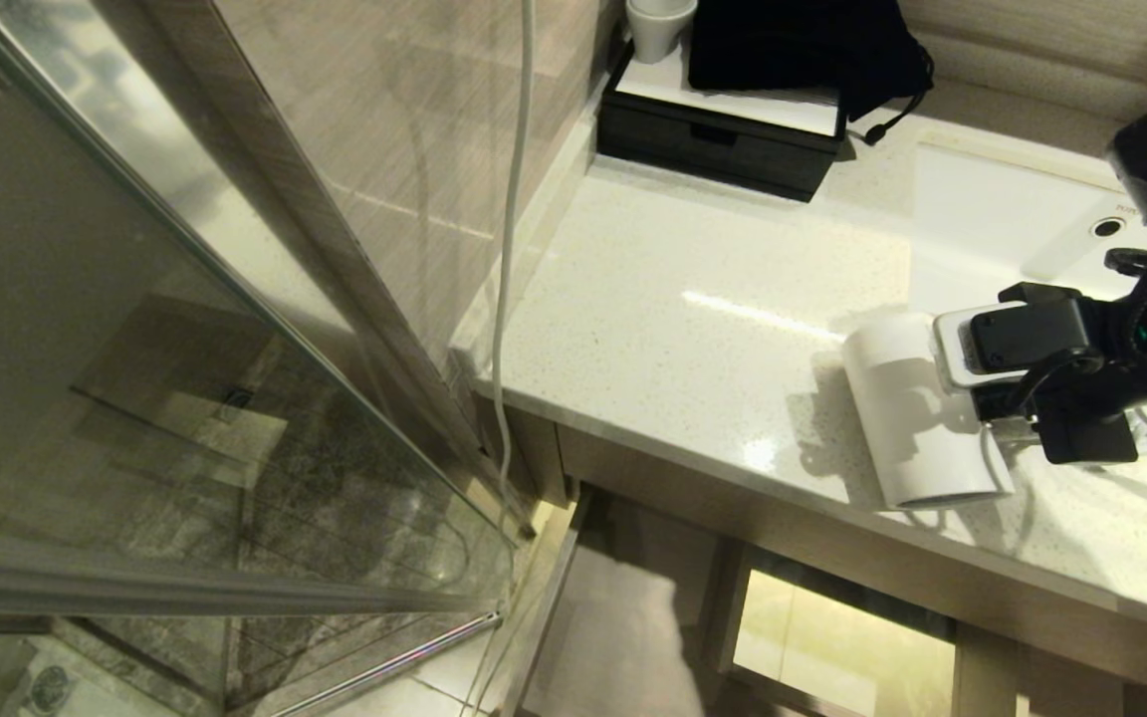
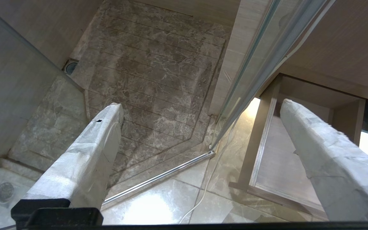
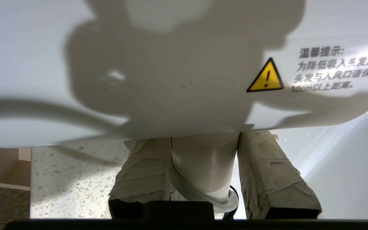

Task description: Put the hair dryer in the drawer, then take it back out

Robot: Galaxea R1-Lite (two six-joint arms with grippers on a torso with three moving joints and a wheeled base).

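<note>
- Hair dryer (image 1: pixel 917 418) lies on its side on tabletop (image 1: pixel 693 309), near front edge, just beside sink (image 1: pixel 992 214); white barrel, cord bundled at robot's right.
- Drawer (image 1: pixel 623 607) stands pulled out below tabletop edge, w/ pale inside showing.
- Right tool (image 3: pixel 204 166): fingers (image 3: pixel 145 172) pressed on dryer's handle from both sides.
- Left tool (image 2: pixel 200 134): spread wide, gripping nothing, hanging over floor by glass shower door (image 1: pixel 185 349).

White hair dryer (image 1: pixel 917 418) lies on its side near the countertop (image 1: pixel 693 309) edge.
</note>
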